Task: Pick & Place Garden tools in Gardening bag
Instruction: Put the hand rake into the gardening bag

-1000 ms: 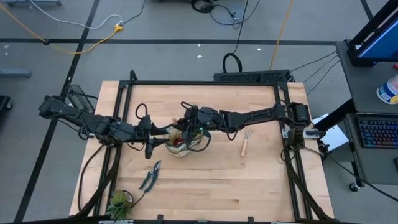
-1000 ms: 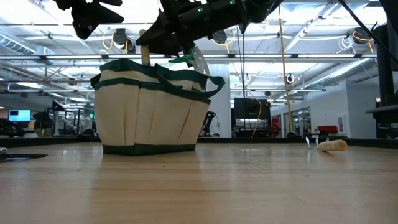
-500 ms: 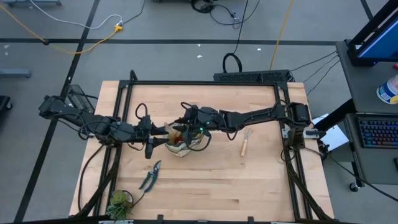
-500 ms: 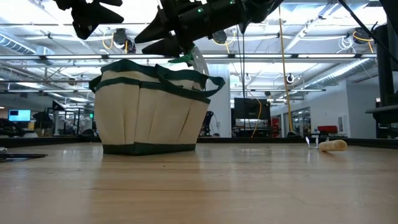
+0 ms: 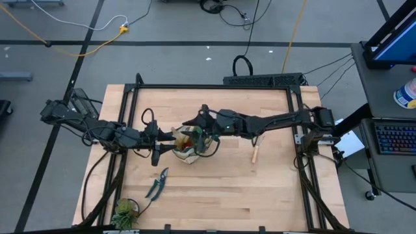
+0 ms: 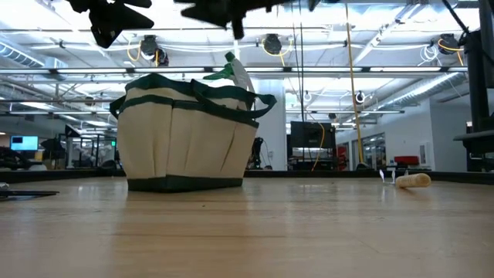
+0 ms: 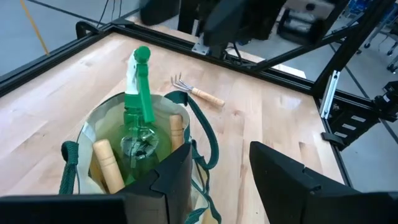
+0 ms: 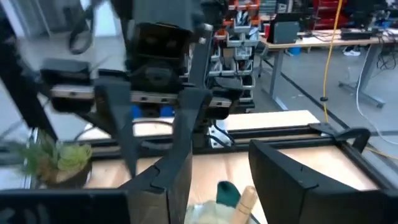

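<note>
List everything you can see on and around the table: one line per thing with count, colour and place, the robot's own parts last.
Bag: one, beige with green trim, table middle.
Spray bottle: one, green, upright in the bag.
Wooden handles: two, tan, standing in the bag.
Hand rake: one, wooden handle, on the table right of the bag.
Shears: one, dark, lying nearer the front left.
Plant: one, green, front-left corner.
Left gripper: at the bag's left rim.
Right gripper: open, empty, above the bag.
</note>
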Controlling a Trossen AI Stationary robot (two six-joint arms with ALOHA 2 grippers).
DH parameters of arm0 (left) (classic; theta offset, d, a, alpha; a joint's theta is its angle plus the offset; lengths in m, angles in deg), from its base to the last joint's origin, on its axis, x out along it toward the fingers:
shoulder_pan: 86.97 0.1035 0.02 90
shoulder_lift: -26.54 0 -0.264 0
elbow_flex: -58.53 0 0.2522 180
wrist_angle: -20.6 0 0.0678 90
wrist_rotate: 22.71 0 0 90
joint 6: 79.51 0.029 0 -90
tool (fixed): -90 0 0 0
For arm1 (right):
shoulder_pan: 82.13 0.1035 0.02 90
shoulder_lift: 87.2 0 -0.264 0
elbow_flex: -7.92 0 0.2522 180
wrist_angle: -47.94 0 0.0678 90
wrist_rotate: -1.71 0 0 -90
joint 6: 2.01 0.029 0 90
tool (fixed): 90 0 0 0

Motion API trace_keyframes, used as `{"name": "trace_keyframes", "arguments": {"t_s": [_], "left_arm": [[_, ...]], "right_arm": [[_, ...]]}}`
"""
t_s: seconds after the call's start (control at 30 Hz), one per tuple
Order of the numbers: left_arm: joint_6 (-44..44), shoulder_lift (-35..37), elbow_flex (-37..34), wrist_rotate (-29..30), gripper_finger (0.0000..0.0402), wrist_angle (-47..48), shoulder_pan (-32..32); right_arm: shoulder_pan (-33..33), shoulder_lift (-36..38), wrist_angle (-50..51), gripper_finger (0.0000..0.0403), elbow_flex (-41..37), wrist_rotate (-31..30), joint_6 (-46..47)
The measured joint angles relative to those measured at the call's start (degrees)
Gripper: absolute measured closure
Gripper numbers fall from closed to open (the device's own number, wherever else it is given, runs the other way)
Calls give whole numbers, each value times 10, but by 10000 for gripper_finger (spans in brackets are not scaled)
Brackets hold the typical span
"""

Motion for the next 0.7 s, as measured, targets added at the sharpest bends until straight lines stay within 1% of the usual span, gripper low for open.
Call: {"name": "trace_keyframes", "arguments": {"t_s": [0.17,0.4,0.5,0.7], "left_arm": [[2,0,0,0,236,0,0],[-6,0,0,0,236,-1,0],[-7,0,0,0,236,0,0],[-7,0,0,0,236,0,0]], "right_arm": [[14,48,109,253,0,-3,-45],[32,116,312,256,1,-5,-86],[37,137,390,255,1,-6,-93],[45,178,574,258,1,-34,-101]]}}
